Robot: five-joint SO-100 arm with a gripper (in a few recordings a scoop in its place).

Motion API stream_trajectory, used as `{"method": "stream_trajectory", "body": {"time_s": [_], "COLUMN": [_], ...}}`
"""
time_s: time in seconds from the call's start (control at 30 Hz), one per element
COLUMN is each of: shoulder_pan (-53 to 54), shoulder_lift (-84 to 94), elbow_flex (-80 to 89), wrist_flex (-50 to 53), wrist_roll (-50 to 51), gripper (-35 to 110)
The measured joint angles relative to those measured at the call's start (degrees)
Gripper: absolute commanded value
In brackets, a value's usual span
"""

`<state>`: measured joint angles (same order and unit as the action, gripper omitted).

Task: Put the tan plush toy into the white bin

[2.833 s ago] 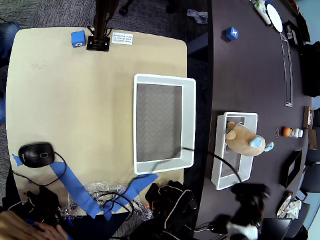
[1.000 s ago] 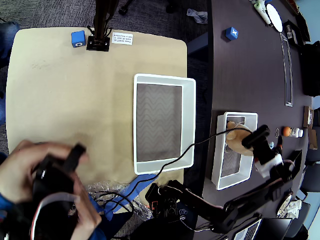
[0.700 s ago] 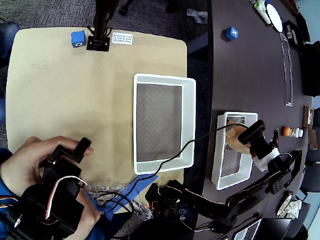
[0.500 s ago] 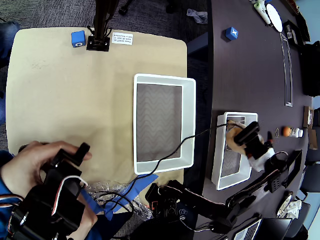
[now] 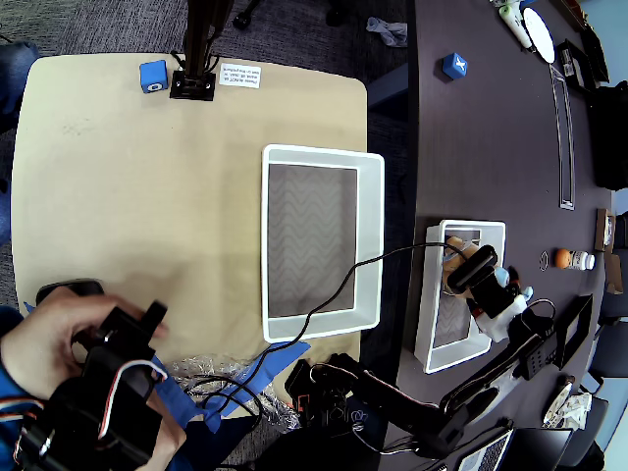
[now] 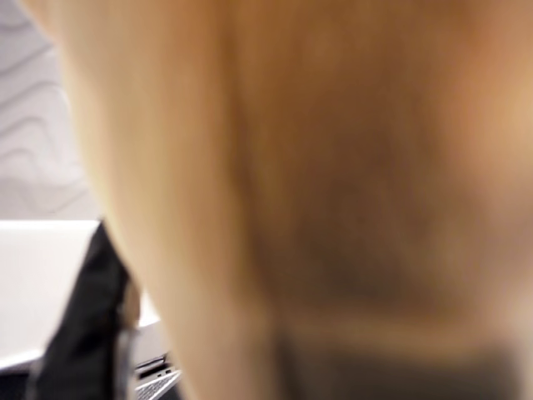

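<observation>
Arm head covers most of tan plush toy (image 5: pixel 453 263); wrist view blurred; fingers' (image 5: pixel 469 267) state unclear.

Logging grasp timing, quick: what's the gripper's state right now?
Gripper: down on the tan plush toy in the small white bin; open or closed cannot be told.

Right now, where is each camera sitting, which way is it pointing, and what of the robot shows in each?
Overhead view: fixed above, looking straight down on both tables; the arm reaches up from the bottom edge, its gripper over the tan plush toy in the smaller white bin; the white bin sits left of it.
Wrist view: rides on the gripper, pressed close to blurred tan plush toy; a dark finger shows lower left.
Shared: the tan plush toy.
</observation>
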<state>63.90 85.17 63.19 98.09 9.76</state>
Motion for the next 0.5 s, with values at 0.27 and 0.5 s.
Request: {"method": "stream_trajectory", "body": {"time_s": [0.27,0.5], "shoulder_pan": [0.0,0.0], "shoulder_lift": [1.32,1.41], "elbow_flex": [0.0,0.0], "wrist_flex": [0.0,0.0], "wrist_roll": [0.0,0.0], "gripper": [4,0]}}
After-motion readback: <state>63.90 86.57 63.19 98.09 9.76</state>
